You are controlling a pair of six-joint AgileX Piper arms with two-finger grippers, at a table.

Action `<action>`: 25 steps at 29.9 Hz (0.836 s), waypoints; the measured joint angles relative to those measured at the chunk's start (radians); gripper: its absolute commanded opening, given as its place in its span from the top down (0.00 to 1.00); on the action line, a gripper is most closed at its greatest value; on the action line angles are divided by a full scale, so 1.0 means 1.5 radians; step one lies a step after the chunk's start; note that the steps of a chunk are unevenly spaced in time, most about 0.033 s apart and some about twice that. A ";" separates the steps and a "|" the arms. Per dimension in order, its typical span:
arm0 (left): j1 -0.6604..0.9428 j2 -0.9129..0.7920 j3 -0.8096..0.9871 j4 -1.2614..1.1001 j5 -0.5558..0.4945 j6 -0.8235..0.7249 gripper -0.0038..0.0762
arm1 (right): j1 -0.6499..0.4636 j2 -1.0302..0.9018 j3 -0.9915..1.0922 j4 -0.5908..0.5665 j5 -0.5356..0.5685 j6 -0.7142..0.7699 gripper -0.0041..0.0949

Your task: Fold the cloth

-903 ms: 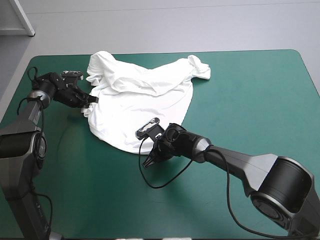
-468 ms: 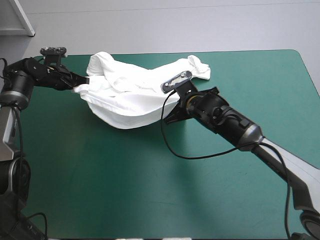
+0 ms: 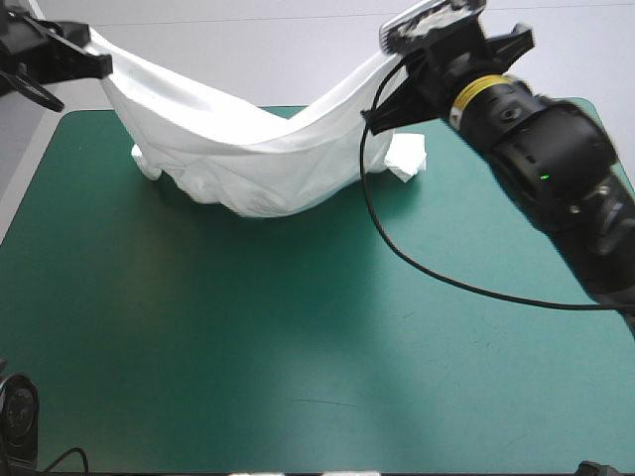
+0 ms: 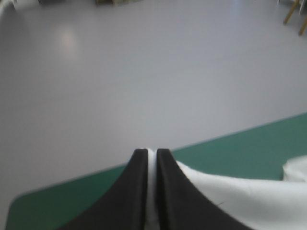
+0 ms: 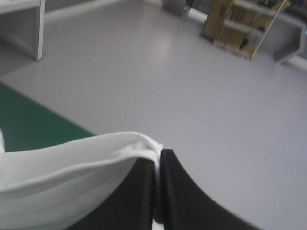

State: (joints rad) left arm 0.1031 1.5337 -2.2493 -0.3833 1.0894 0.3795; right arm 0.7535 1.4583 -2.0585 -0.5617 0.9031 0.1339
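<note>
The white T-shirt [image 3: 248, 159] hangs stretched between my two raised grippers and sags in the middle over the table's far part. Its lowest folds rest on the teal-green cover [image 3: 298, 327], and one sleeve [image 3: 407, 157] lies on the table beneath the right gripper. High at the far left corner, my left gripper [image 3: 99, 61] is shut on one end of the shirt. At the far right, my right gripper [image 3: 382, 109] pinches the other end. Each wrist view shows the black fingers almost meeting: left gripper [image 4: 147, 152] with the T-shirt [image 4: 230, 196], right gripper [image 5: 159, 153] with the T-shirt [image 5: 62, 177].
The hanging shirt covers the middle of the table's far edge. Bare teal-green cover runs from under the shirt to the near edge and out to both sides.
Both grippers have risen and moved apart toward the far corners. They pulled the shirt up off the table, from a bunched, partly folded pile into a hanging band.
</note>
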 measured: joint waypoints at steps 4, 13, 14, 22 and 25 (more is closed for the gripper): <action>0.000 -0.002 -0.139 0.000 0.002 0.000 0.93 | 0.000 -0.001 -0.116 -0.005 -0.022 -0.047 0.98; 0.000 -0.024 -0.292 0.044 -0.039 0.000 0.93 | 0.000 -0.012 -0.301 -0.001 -0.098 -0.129 0.98; 0.000 -0.029 -0.297 0.045 -0.049 0.000 0.93 | 0.000 -0.013 -0.310 0.003 -0.102 -0.134 0.98; 0.000 -0.062 -0.300 0.061 -0.101 0.001 0.93 | 0.000 -0.016 -0.351 0.021 -0.115 -0.145 0.98; 0.000 -0.059 -0.301 0.087 -0.116 -0.002 0.93 | 0.000 -0.006 -0.349 0.006 -0.128 -0.146 0.98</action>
State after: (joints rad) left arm 0.1031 1.4445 -2.7008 -0.2528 0.9157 0.3773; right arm 0.7535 1.4495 -2.5820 -0.5531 0.7104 -0.0845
